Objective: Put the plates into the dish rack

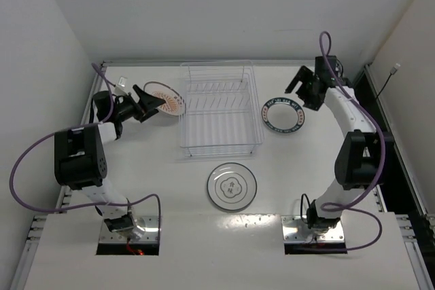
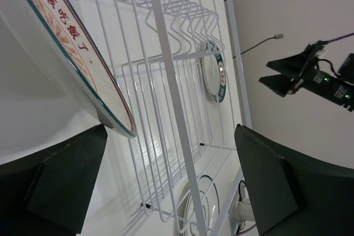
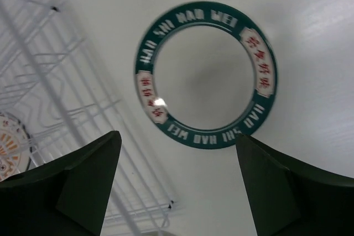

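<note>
Left gripper [image 1: 148, 102]: my jaws stand wide apart, clamped on nothing. The orange sunburst plate [image 1: 168, 100] is just left of the dish rack [image 1: 221, 147] and outside it. Its rim is close beside one left finger [image 2: 55, 175]; contact cannot be confirmed. Right gripper [image 1: 302, 88]: jaws likewise apart, poised over the dark-rimmed lettered plate [image 3: 206, 75], which lies flat on the table [image 1: 156, 181] right of the rack. The white plate with grey rings [image 1: 232, 186] lies at the rack's near side.
</note>
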